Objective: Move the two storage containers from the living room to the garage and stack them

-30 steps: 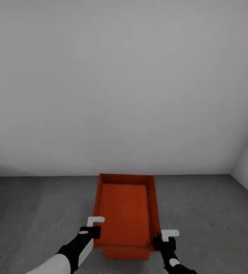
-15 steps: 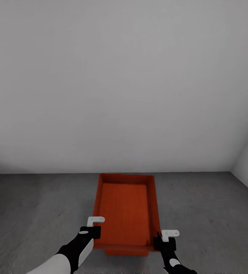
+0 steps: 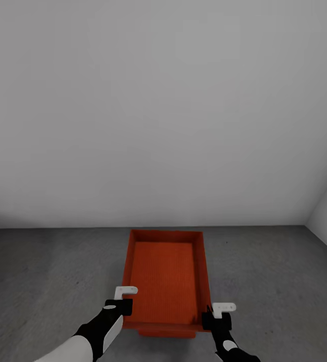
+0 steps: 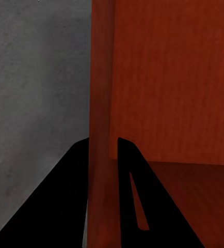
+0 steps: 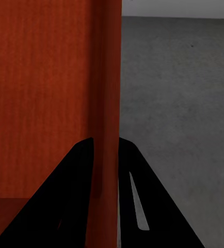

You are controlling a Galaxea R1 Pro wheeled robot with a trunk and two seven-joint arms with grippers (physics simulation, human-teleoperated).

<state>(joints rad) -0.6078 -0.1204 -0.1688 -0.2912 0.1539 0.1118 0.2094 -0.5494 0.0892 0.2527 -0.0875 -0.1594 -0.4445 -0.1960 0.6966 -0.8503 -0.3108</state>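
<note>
In the left wrist view the left gripper's fingers (image 4: 65, 196) sat one on each side of the thin side wall of the upper storage container (image 4: 163, 82), pinching it. The right gripper's fingers (image 5: 65, 196) clamped the opposite side wall of the same bin (image 5: 40, 77) in the same way.

From the head view, the left gripper (image 3: 124, 300) and right gripper (image 3: 218, 317) held the container (image 3: 164, 274) near its closest corners. Its long axis ran straight away from the robot, between the two arms, with neither arm clearly nearer. Just beneath its near edge a strip of a second orange-red container (image 3: 166, 333) showed, apparently on the floor. I judged that the held bin was over or settling into the lower one, so the coming move turned on keeping the two long axes aligned; whether they already touched could not be told.

Around them lay the garage's dark grey concrete floor (image 3: 42, 271), met by a plain white wall (image 3: 163, 110) just beyond the bin's far end.
</note>
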